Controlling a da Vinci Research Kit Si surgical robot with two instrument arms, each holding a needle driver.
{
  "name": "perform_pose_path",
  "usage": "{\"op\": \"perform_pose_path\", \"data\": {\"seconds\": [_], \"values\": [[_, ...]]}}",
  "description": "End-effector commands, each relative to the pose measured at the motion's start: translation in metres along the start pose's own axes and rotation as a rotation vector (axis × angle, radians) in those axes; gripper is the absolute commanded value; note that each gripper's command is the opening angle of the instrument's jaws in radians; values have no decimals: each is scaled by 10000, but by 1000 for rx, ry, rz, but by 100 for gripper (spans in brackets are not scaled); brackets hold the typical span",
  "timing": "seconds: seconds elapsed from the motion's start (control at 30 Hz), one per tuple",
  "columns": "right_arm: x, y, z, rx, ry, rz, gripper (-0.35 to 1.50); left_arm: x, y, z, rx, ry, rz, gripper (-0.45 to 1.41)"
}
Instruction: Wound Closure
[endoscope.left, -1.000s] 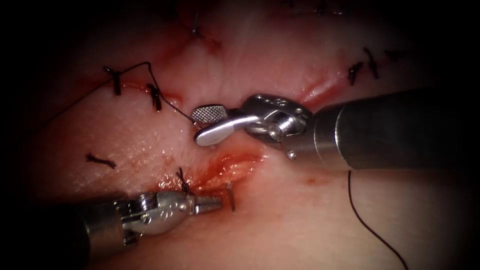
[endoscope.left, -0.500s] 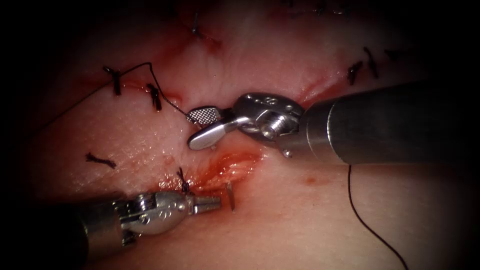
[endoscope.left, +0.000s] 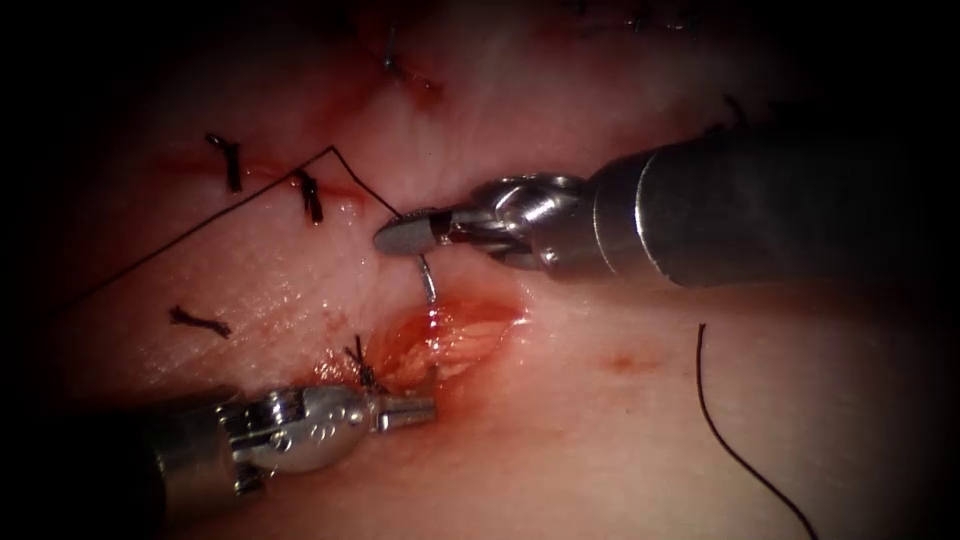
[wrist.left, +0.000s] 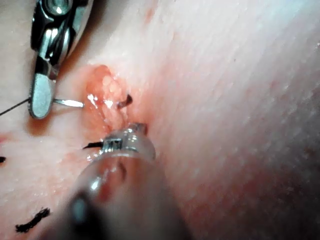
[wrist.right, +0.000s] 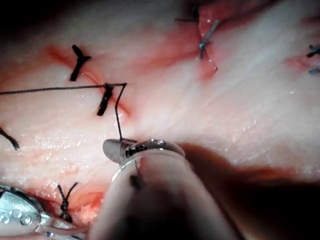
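— Right pincer (endoscope.left: 405, 235)?
— Clamped on the needle (endoscope.left: 427, 278) at centre frame, seemingly near its thread (endoscope.left: 205, 225) end; the tip sticks out at the cut's lower edge.
— Left pincer (endoscope.left: 415, 410)?
— Closed, apparently empty, just below the cut.

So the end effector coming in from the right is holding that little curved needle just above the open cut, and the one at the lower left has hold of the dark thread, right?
Not quite. The right end effector does hold the needle above the cut, but the thread also leads to that end effector. The left end effector rests at the cut's lower edge, jaws shut, with no thread in it, as the endoscope view shows.
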Motion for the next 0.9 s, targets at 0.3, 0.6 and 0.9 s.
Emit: {"op": "perform_pose_path", "data": {"seconds": [0.3, 0.6, 0.9], "values": [[-28, -4, -6, 194, -82, 137, -35, 4, -2, 6, 2, 3, -3, 4], [5, 0, -33, 269, 193, -55, 113, 17, 2, -5, 79, 115, 48, 21], [19, 21, -87, 298, 276, -179, 131, 18, 0, -5, 148, 285, 130, 66]]}}
